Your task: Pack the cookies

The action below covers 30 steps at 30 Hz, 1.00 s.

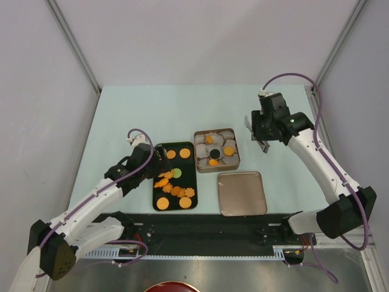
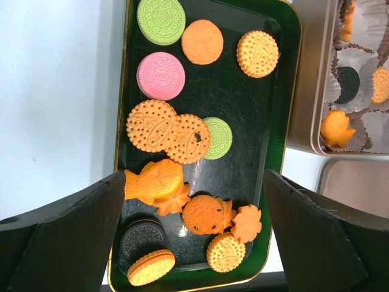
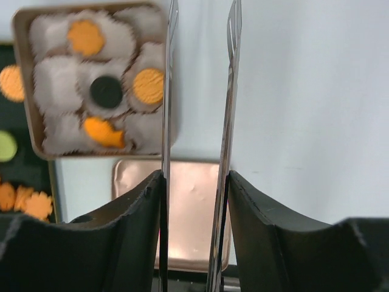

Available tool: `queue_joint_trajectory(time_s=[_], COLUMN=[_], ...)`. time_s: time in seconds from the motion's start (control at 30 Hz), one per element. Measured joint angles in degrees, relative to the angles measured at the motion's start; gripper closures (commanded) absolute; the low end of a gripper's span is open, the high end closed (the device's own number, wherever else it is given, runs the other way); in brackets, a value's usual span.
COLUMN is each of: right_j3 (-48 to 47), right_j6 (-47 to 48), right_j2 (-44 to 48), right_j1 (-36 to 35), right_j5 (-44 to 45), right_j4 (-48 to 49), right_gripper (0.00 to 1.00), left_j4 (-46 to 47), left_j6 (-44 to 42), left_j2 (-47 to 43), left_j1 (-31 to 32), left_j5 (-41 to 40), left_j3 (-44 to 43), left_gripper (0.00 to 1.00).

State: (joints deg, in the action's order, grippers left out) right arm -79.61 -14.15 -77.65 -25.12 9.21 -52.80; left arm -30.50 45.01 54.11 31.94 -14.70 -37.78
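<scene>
Over on the left, the left pincer (image 1: 157,164) hangs above the left edge of the black tray (image 2: 255,128), jaws spread wide with nothing between them. On the tray lie the loose cookies (image 2: 161,126): round orange biscuits, two green ones, a pink one, a dark sandwich one at the near end, and some fish and flower shapes clustered nearby. Just right of the tray's far half sits the tin (image 1: 197,152), lined with white paper cups (image 3: 58,79), and four more cookies are in there: two round orange, one dark, one orange fish. Right of the tray's near half, the lid (image 1: 242,193) lies flat on the counter (image 1: 134,109). Farthest right of the tray, beyond the tin, the right pincer (image 1: 262,139) hovers over bare counter, clamped on a pair of slim metal tongs (image 3: 230,91) whose blades stand slightly apart with nothing between them.
</scene>
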Motion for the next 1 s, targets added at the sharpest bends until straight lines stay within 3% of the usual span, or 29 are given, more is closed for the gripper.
queue_joint_trajectory(time_s=[0.17,0.43,0.6,1.0], right_j3=[-0.02,-0.11,-0.15,-4.26], right_j6=[-1.03,-4.13,-4.22,-4.28], right_j2=[-3.61,-16.72,-22.1,-35.58], right_j1=[8.48,17.18,19.06,22.69], right_j5=[0.24,-0.76,-0.2,0.63], right_j4=[2.54,8.2,9.55,10.36], right_gripper=[0.52,0.54,0.53,0.39], left_j4=[0.66,2.16,2.36,2.58], left_j6=[-0.04,-0.04,-0.04,0.09], left_j2=[-0.68,-1.88,-4.39,-7.04], left_j1=[0.0,0.0,0.0,0.0], left_j5=[1.53,5.4,6.4,7.04], left_j3=[0.0,-0.07,-0.07,0.17], left_gripper=[0.0,0.0,0.0,0.0])
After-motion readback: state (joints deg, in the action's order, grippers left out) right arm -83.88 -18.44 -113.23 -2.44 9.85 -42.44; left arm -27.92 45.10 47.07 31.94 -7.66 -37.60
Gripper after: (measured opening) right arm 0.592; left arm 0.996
